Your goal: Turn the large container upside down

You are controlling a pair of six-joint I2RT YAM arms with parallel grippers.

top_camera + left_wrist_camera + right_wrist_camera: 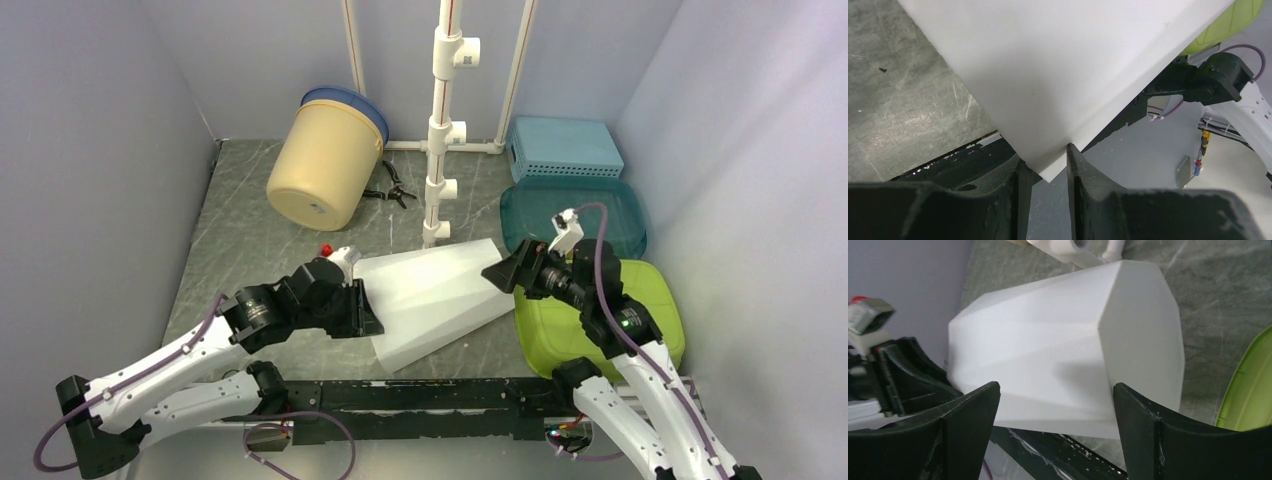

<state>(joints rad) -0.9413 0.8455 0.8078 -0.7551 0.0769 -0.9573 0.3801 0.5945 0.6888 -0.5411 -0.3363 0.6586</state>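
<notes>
The large container (435,295) is a white faceted bin. It lies on its side across the middle of the table, wide mouth toward the left arm and narrow base toward the right arm. My left gripper (366,312) is shut on a corner of its mouth rim. In the left wrist view that white wall corner (1048,100) sits between my fingers (1044,167). My right gripper (500,272) is open at the base end. In the right wrist view its jaws (1055,390) stand wide apart, just short of the container (1058,345), not touching it.
A beige bucket (325,160) with a blue lid lies tilted at the back left, with pliers (392,188) beside it. A white pipe stand (440,130) rises just behind the container. A blue basket (563,147), a teal lid (600,215) and a green lid (640,300) lie at the right.
</notes>
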